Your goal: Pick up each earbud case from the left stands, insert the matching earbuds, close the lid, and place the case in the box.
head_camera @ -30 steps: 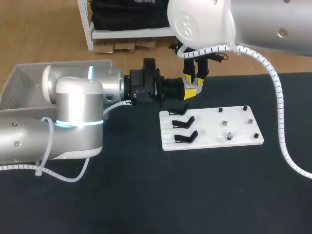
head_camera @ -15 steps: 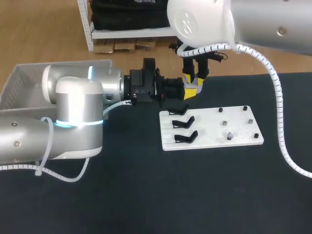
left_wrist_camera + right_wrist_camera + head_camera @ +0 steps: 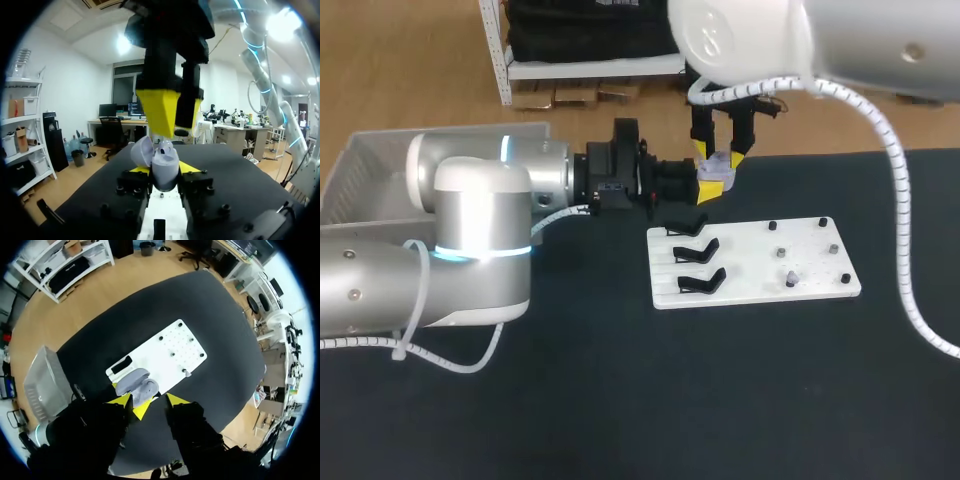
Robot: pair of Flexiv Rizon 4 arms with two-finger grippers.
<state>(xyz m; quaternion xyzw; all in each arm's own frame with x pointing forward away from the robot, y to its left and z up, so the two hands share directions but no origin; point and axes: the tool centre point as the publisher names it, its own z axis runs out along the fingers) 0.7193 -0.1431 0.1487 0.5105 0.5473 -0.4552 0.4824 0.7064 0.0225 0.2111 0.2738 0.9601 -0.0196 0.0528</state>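
Earbud case (image 3: pixel 713 168) held off the table (image 3: pixel 620 400), just beyond the far edge of the white board (image 3: pixel 800 290). Left gripper (image 3: pixel 706 186) clamps it from 2 sides, lid (image 3: pixel 142 152) hinged open and leaning to one side. Right gripper (image 3: pixel 718 154) hangs directly above the case, fingers parted a little, nothing between them. Whether an earbud sits inside: cannot tell.

Risks, as judged:
- Lid is open, so closing likely comes next. An off-centre push from a right finger could twist the case in the left grip or squeeze it out; the shell looks smooth and rounded, with little for the pads to bite on.
- An earbud not fully seated would stop the lid from latching; forcing it could pop the earbud loose onto the table.
- The 2 grippers sit very close, so finger-on-finger contact is possible on any descent.
- Box (image 3: pixel 360 165) lies well apart, behind the left arm; a long carry with a marginal grip could drop the case.

Materials: case is a pale lavender-grey pebble, glossy plastic. Fingertips are yellow wedges. Board is flat white, carrying 3 black hooked stands (image 3: pixel 696 248) and small dark pegs (image 3: pixel 832 249). Table is matte black. Box is grey, thin-walled, rectangular.
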